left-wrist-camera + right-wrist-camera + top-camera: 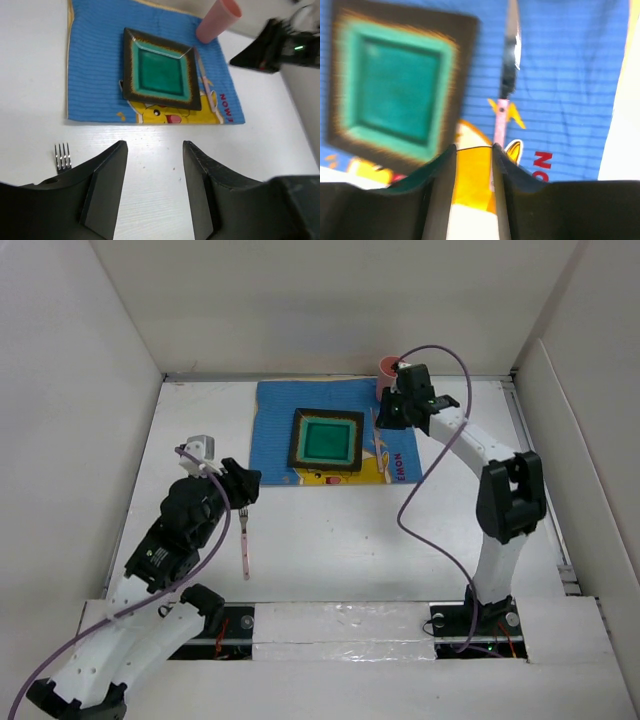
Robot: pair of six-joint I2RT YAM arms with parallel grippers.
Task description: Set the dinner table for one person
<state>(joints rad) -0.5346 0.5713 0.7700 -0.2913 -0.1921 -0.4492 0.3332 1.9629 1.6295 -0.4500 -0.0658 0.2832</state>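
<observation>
- The desk (350, 550), a broad white top walled by white panels, lies under everything, and the blue placemat (275, 415) sits toward its 12 o'clock side
- Done, as I judge it: the square plate (327, 440) rests mid-placemat, the knife (510, 55) lies on the cloth at the plate's 3 o'clock, and the pink cup (386, 367) stands at about its 1 o'clock, by the placemat's far corner
- Left to do: the fork (245, 545) lies on bare desk, off the cloth, at about the plate's 7 o'clock; it probably belongs at the plate's 9 o'clock
- The left pincer (154, 146) hangs spread and empty, high above the desk
- The right pincer (473, 147) hovers over the knife's pink handle, its fingers slightly apart with nothing between them, though that view is blurred
</observation>
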